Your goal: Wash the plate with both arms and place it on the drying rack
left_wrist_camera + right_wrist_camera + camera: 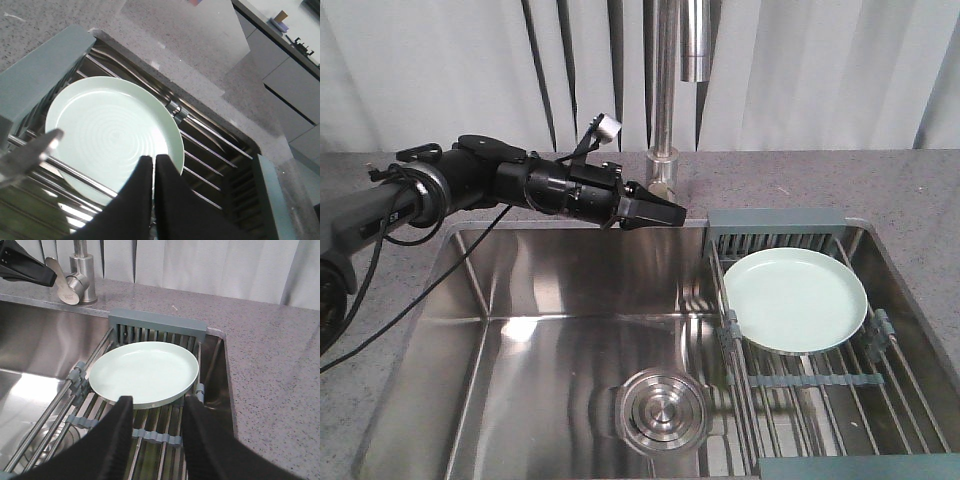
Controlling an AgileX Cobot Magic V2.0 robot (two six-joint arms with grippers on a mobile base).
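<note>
The pale mint-green plate (795, 300) lies flat on the steel rods of the drying rack (775, 222), which spans the right side of the sink. My left gripper (665, 212) hovers above the sink's back edge, left of the rack, with its jaws shut on nothing. In the left wrist view its tips (153, 158) overlap the near rim of the plate (112, 135). My right gripper (158, 400) is open short of the near edge of the drying rack (155, 325). It touches nothing. The right arm is out of the front view.
A steel faucet (665, 90) rises behind the sink, just beyond my left gripper. The round steel drain (660, 410) sits in the sink basin (520, 330). Grey speckled counter (270, 365) surrounds the sink. A black cable hangs from the left arm over the sink's left edge.
</note>
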